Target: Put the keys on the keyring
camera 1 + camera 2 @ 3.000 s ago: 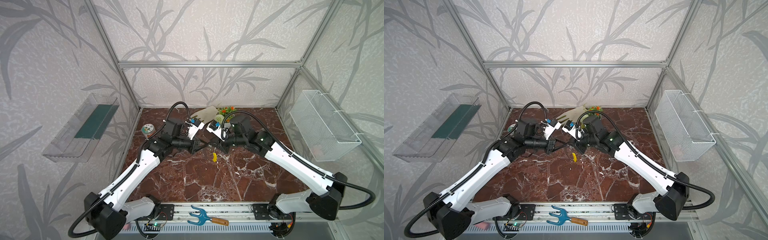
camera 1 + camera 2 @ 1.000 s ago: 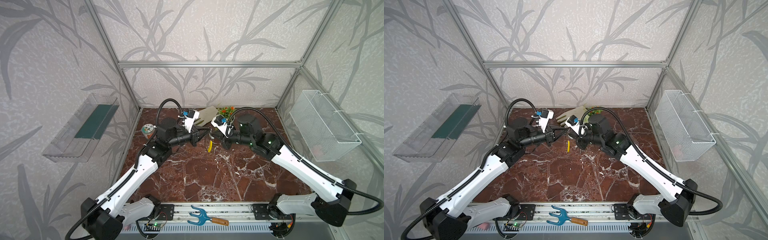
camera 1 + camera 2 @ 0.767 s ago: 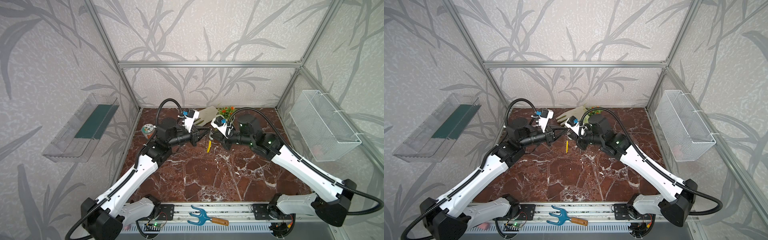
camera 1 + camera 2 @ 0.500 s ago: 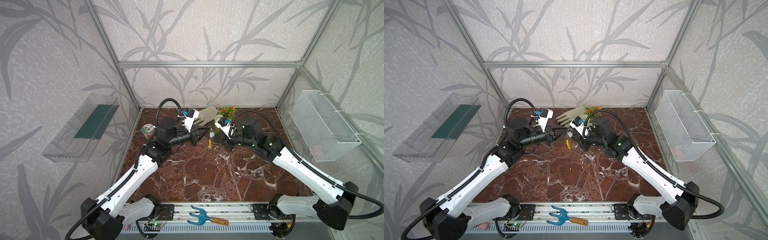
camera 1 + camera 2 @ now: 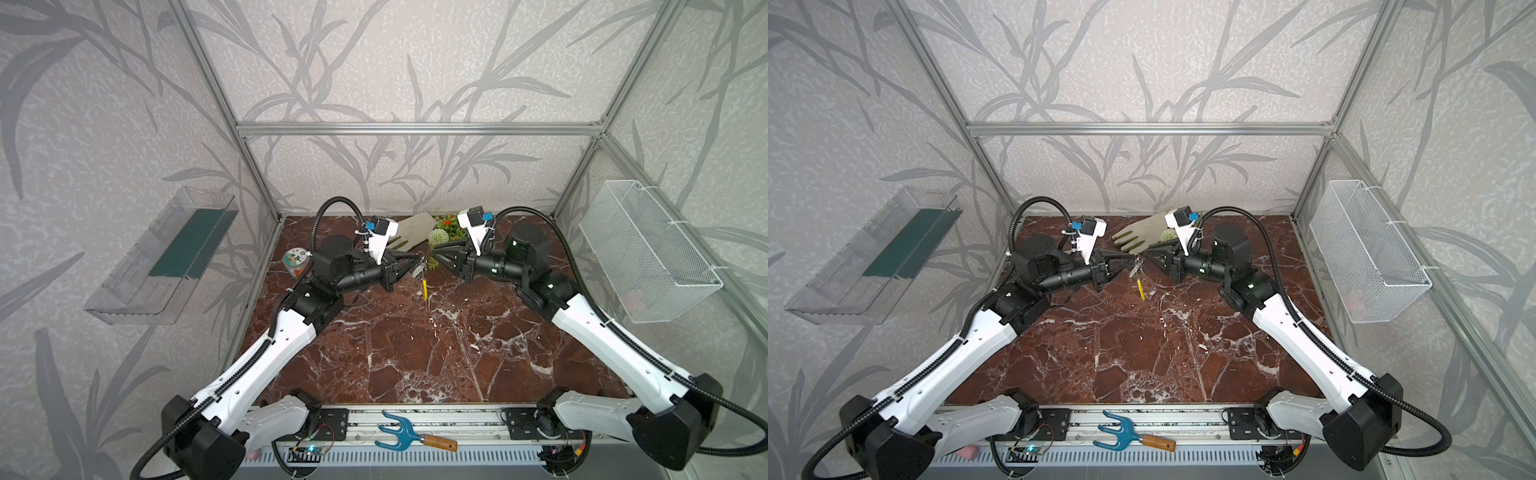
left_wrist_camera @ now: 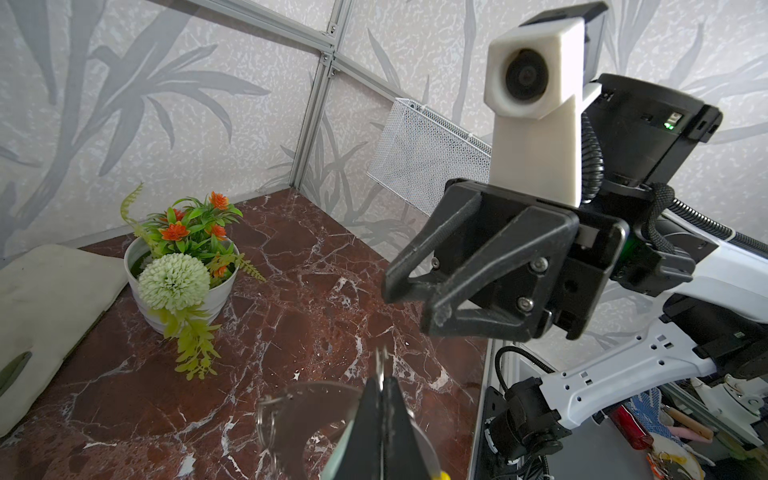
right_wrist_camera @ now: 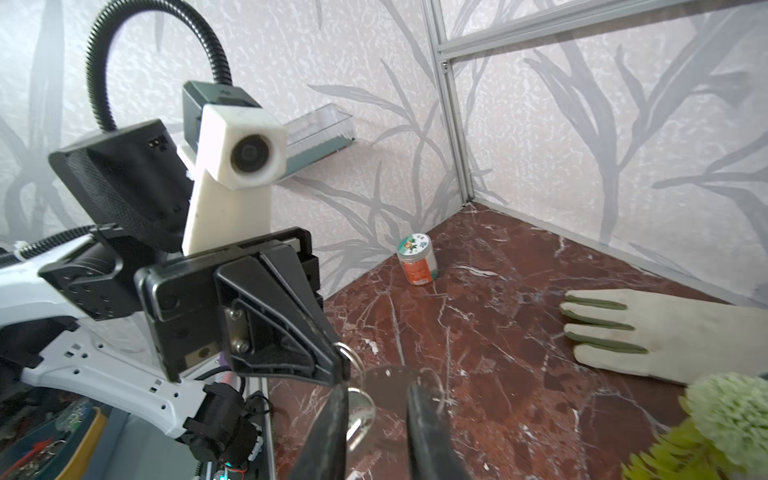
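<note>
While left tool (image 5: 418,263) pinches keyring (image 5: 424,289) aloft | right tool (image 5: 434,253) faces it, parted

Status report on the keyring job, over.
Left gripper shut on the keyring, held in the air. Right gripper open, empty, just short of it. Keys hang at the ring; threaded or not, unclear. Flower pot behind, not touching.

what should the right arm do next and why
Probably ease the right gripper back a little. Its jaws stand open and empty, while the shut left gripper alone holds the keyring, with the keys hanging at its tip. Backing off would show whether they are threaded on.
</note>
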`<action>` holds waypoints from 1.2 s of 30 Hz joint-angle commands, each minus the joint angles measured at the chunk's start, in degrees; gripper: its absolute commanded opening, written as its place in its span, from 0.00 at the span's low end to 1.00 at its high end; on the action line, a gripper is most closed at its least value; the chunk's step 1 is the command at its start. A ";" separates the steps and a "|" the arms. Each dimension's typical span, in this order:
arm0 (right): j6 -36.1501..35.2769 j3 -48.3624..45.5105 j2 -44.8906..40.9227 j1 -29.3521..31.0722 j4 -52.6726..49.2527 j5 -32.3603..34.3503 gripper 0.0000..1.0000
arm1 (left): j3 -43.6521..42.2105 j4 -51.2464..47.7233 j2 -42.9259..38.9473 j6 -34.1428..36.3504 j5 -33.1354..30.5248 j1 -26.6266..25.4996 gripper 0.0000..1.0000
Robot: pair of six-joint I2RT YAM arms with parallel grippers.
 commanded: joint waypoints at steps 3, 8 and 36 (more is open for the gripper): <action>4.71 0.84 2.01 0.12 5.34 -5.11 0.26 | 1.60 1.41 -0.87 -0.07 0.55 -0.30 0.00; 4.99 0.49 2.90 0.18 4.81 -6.00 0.24 | 1.78 1.47 -0.75 -0.15 0.99 -0.35 0.00; 3.08 0.65 4.69 0.67 2.63 -9.84 0.00 | 1.86 0.36 -0.31 0.24 0.40 -0.52 0.02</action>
